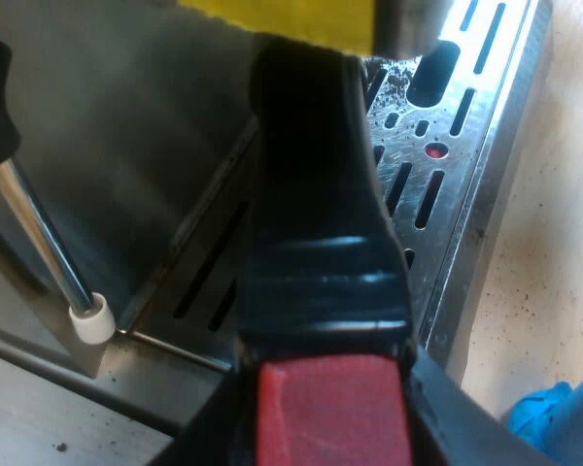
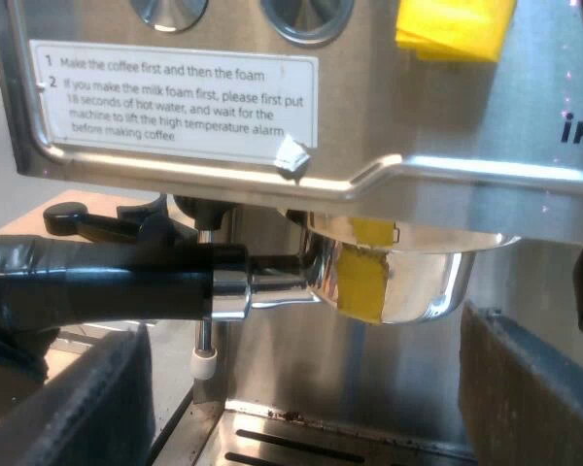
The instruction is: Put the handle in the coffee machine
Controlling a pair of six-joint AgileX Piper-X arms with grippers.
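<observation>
Steel drip tray point(image 1: 466, 165) rests on a pale wooden table point(image 1: 554, 243). Left gripper point(image 1: 335, 422) pinches the holder point(image 2: 272, 283) by its red end. Right gripper point(image 2: 301, 388) fingers are spread apart.

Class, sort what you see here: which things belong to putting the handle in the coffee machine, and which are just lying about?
Belongs to the job: metal holder; its red-ended handle, held in the left gripper; espresso machine.

Just about: blue tamper by the drip tray; steam wand; instruction label.
</observation>
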